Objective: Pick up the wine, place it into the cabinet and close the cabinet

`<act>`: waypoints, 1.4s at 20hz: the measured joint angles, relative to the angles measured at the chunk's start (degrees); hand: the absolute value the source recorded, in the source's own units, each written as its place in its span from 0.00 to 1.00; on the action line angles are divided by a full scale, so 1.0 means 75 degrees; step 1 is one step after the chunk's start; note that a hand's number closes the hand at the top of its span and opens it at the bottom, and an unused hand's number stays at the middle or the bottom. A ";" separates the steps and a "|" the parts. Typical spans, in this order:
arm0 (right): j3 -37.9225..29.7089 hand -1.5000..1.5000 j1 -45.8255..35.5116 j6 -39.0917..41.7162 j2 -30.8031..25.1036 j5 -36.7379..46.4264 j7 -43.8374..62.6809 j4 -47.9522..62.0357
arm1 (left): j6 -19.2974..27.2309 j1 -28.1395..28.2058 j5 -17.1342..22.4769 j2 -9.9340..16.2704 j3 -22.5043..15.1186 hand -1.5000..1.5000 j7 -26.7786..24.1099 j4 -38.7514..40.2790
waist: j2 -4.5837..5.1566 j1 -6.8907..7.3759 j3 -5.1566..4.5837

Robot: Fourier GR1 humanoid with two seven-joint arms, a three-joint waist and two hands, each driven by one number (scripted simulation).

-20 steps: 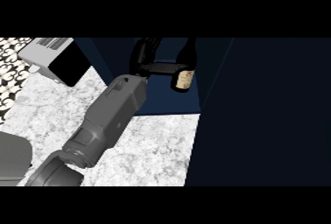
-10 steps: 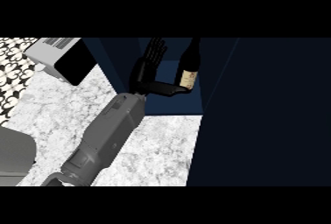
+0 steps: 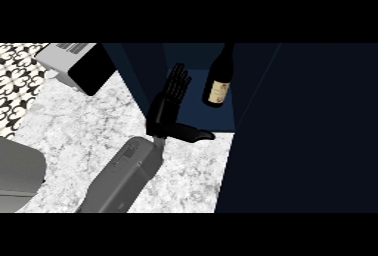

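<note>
The wine bottle [image 3: 217, 82], dark with a cream label, stands inside the dark blue cabinet [image 3: 198, 60], apart from my hand. My left hand [image 3: 165, 113] is just left of and below the bottle, at the cabinet's opening. Its fingers are straight and point into the cabinet, the thumb sticks out to the right, and it holds nothing. The cabinet's door [image 3: 310, 125] stands open and fills the right side of the view. My right hand does not show.
A white and black toaster-like appliance [image 3: 74, 67] sits at the back left on the marble counter [image 3: 74, 130]. A patterned strip [image 3: 13, 90] runs along the left edge. A grey rounded object fills the lower left corner.
My left hand has let go of the wine bottle, straightened its fingers and drawn back down and left. The bottle now stands free inside the cabinet.
</note>
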 measured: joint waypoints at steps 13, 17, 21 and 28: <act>-0.0145 0.00 0.0069 0.0148 -0.0478 0.0040 0.0019 -0.0062 | -0.0074 0.3204 0.0017 0.0878 -0.0650 0.00 0.0301 -0.3367 | 0.0061 -0.0085 -0.0003; -0.0046 0.00 0.0043 0.0471 -0.0707 0.0030 -0.0055 -0.0059 | -0.0434 0.3841 0.0186 0.1273 -0.0509 0.00 0.0235 -0.3875 | 0.0074 -0.0108 -0.0003; 0.0148 0.00 -0.0008 0.0845 -0.0804 0.0000 -0.0153 -0.0021 | -0.0702 0.4307 0.0288 0.1735 -0.0254 0.00 0.0185 -0.4359 | 0.0082 -0.0082 -0.0001; 0.0865 1.00 0.0009 0.1957 -0.1451 -0.0036 -0.0424 0.0002 | -0.1100 0.4794 0.0480 0.2437 0.0376 0.00 0.0053 -0.4800 | 0.0083 -0.0087 -0.0005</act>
